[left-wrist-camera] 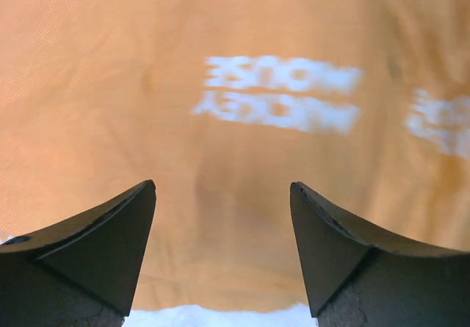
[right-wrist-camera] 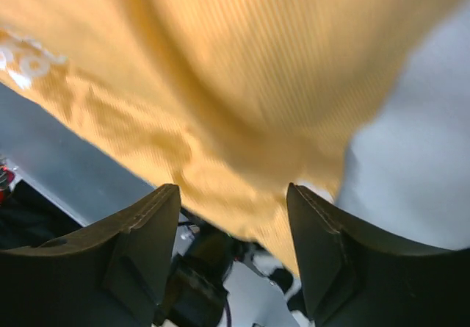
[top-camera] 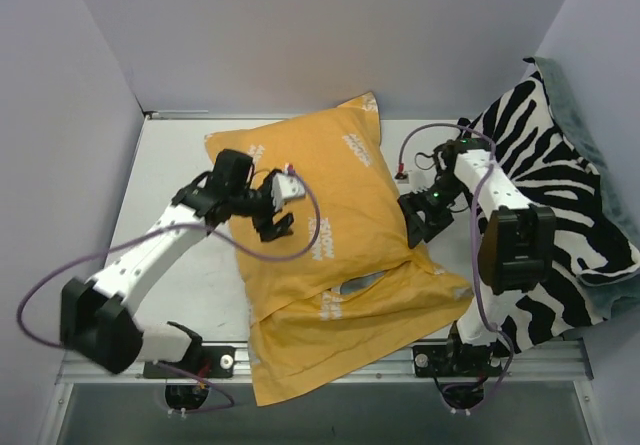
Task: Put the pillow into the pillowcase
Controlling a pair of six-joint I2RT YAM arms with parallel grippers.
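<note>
The mustard-orange pillowcase lies bulging across the middle of the table, its lower part folded toward the front edge. The pillow itself is hidden. Only a pale sliver shows in a gap in the cloth, and I cannot tell what it is. My left gripper is open over the case's left side; in its wrist view the open gripper has orange cloth with white lettering beyond it. My right gripper is open at the case's right edge; its wrist view shows the gripper open with orange cloth just beyond the tips.
A zebra-striped blanket lies heaped at the right, under and beside the right arm. White walls close in the left, back and right. Bare table shows left of the case. The case's lower flap overhangs the front rail.
</note>
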